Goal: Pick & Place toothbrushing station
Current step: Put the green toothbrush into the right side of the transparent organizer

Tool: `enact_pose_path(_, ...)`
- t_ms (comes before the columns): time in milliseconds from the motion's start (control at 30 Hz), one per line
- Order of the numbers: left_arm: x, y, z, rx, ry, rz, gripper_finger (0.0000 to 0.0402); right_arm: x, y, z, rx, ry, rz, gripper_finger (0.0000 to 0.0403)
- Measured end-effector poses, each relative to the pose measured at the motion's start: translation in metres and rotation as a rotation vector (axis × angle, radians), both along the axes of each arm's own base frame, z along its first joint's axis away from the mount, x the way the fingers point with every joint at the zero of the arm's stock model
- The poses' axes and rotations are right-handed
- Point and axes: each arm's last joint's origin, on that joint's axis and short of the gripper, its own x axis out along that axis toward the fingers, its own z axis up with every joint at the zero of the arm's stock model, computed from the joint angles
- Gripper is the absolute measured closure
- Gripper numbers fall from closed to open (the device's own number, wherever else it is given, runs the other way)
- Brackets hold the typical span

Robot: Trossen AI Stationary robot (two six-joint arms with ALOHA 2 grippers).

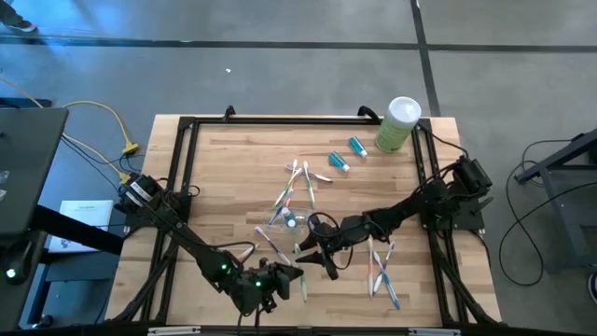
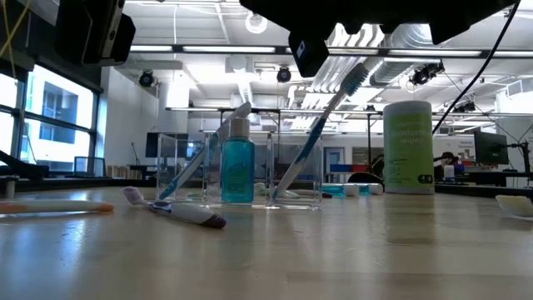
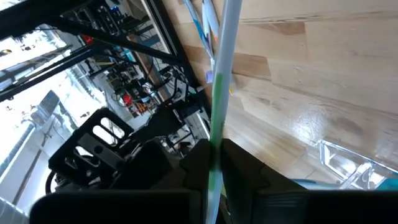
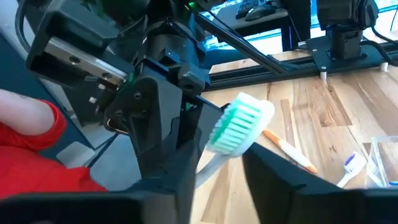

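Handover near the clear cup (image 1: 291, 220): left gripper (image 3: 214, 165) clamped on a green toothbrush (image 3: 221, 81), right gripper (image 4: 217, 165) straddling its bristled head, jaws apart; if left lets go before right pinches, the brush likely drops to the table (image 1: 420, 201).

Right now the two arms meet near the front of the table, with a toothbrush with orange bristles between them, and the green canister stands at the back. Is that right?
Not quite: the toothbrush between the left gripper and right gripper has green bristles, not orange, as the right wrist view shows. The rest holds: the arms meet near the front of the table, and the green canister stands at the back.
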Motion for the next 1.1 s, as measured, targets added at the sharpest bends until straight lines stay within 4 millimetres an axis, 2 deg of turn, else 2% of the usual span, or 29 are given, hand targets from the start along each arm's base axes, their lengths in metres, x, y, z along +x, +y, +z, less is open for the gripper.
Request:
enact_pose_path(200,0.0,0.001,-0.002,0.007,0.011,0.002,0.0361,0.0,0.001,0.002,-0.012,-0.016,0.021,0.0386)
enact_pose_path(500,-0.004,-0.002,-0.004,-0.071,0.011,0.025,0.0355,0.0,0.001,0.002,-0.026,-0.018,0.057,0.0393)
enact_pose_path(800,-0.01,-0.005,-0.005,-0.18,-0.03,0.12,0.0298,-0.002,0.001,0.001,-0.084,-0.018,0.063,0.0393)
enact_pose_path(967,-0.017,-0.011,-0.006,-0.249,-0.065,0.171,0.0287,-0.005,0.0,0.011,-0.115,-0.054,0.074,0.0393)
enact_pose_path(1100,-0.023,-0.009,-0.012,-0.328,-0.106,0.289,0.0286,-0.014,0.003,0.029,-0.161,-0.111,0.097,0.0393)
